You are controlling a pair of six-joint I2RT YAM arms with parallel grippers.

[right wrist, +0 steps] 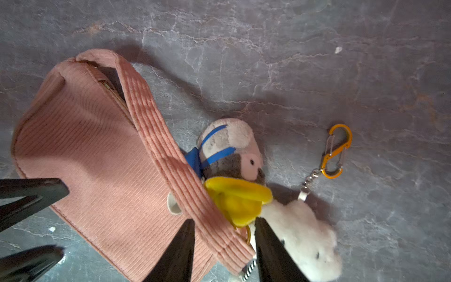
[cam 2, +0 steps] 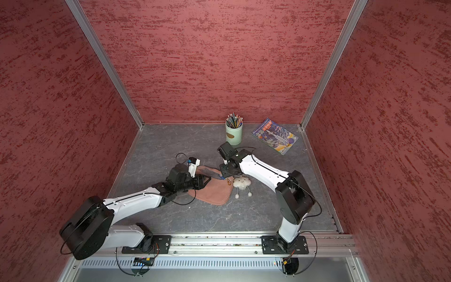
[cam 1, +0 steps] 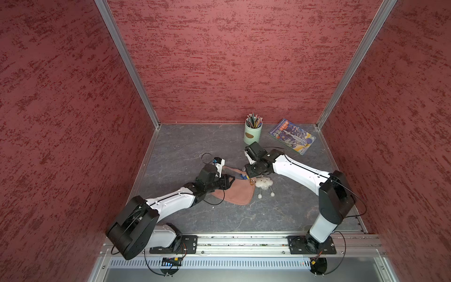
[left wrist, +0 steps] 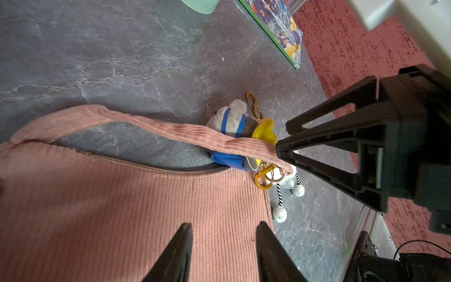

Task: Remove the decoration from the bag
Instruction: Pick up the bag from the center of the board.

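The pink ribbed bag [cam 1: 238, 195] [left wrist: 122, 207] lies flat on the grey table, with its strap [right wrist: 151, 117] arching over a duck plush [right wrist: 231, 144] in blue and yellow. An orange clip [left wrist: 263, 178] hangs on the ring at the strap's end. A white cloud plush [cam 1: 264, 182] [right wrist: 305, 239] lies beside the bag, and its own orange clip [right wrist: 338, 151] rests loose on the table. My right gripper [right wrist: 224, 221] [left wrist: 283, 136] is open, its fingers standing either side of the strap's end. Over the bag's body my left gripper [left wrist: 224, 227] [cam 1: 230, 180] is open and holds nothing.
A pale green cup of pencils [cam 1: 252, 133] stands at the back, close behind my right wrist. A colourful magazine [cam 1: 291, 136] lies at the back right. Red walls close in three sides, and a metal rail [cam 1: 244, 244] runs along the front.
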